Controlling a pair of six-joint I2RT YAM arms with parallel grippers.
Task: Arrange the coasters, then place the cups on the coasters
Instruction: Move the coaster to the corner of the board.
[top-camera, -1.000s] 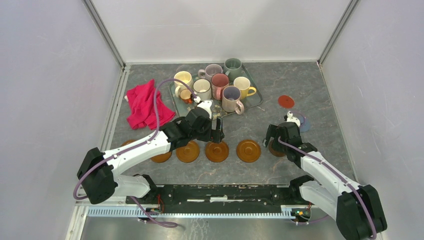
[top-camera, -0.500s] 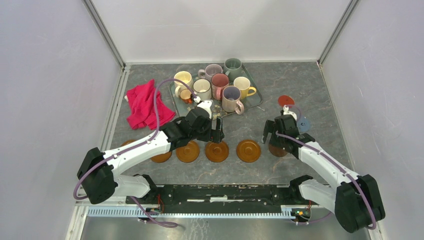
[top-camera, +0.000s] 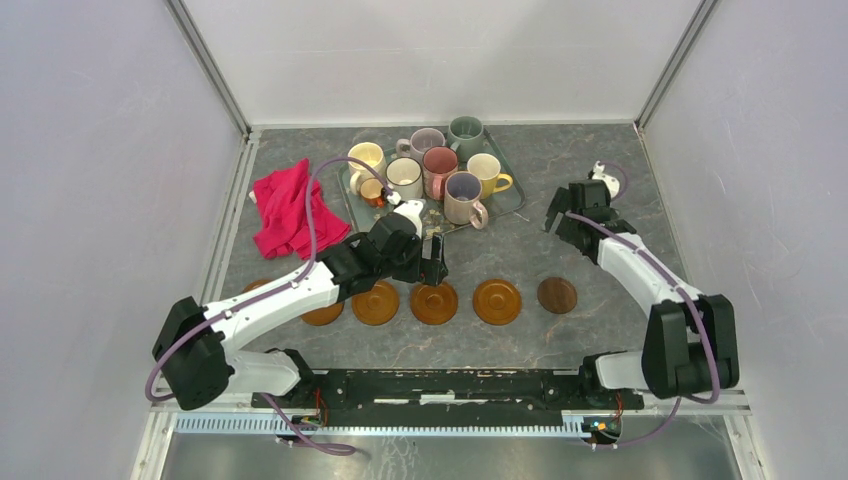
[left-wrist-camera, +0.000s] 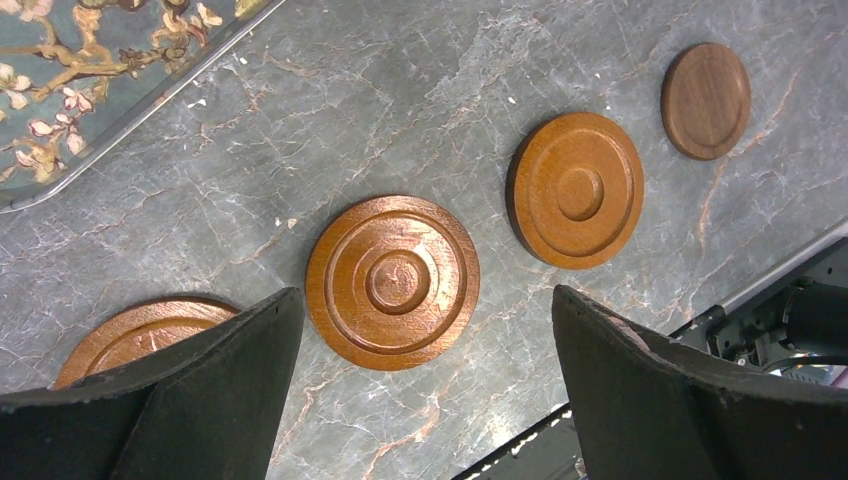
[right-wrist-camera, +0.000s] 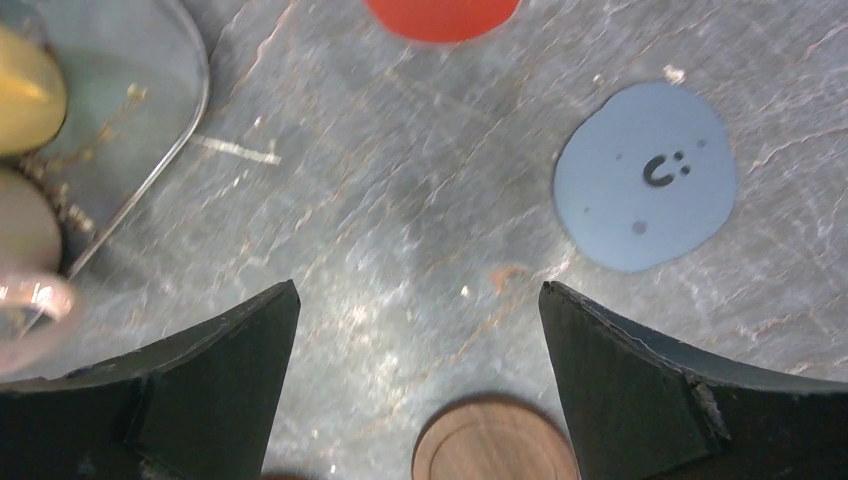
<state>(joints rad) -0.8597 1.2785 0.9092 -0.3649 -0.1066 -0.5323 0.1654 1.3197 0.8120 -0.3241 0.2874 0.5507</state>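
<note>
Item: coaster row, in progress. Change noted: the right gripper (top-camera: 562, 222) has left the dark brown coaster (top-camera: 557, 295) and swung up to the table beside the right end of the floral tray (top-camera: 512, 208). That coaster now lies uncovered, flat, on the near side of the tray, at the right end of the line of orange-brown coasters (top-camera: 497, 300). Reading: that disc counts as placed, and the right arm is judged to be going for one of the two loose discs right of the tray. Right gripper fingers spread to full width, holding nothing. In the right wrist view the grey-blue coaster (right-wrist-camera: 645, 176) lies ahead of and just beyond the right-hand finger, not between the two. The red coaster (right-wrist-camera: 442, 18) lies further ahead, cut by the frame edge. The dark brown one shows behind, between the finger roots. Left gripper (top-camera: 435, 268): unmoved over the last second, near side of the tray, fingers fully apart and empty. An orange-brown coaster (left-wrist-camera: 392, 282) sits on the table in the gap between them, untouched. Cups (top-camera: 438, 165): all standing on the tray, none yet on a coaster.
</note>
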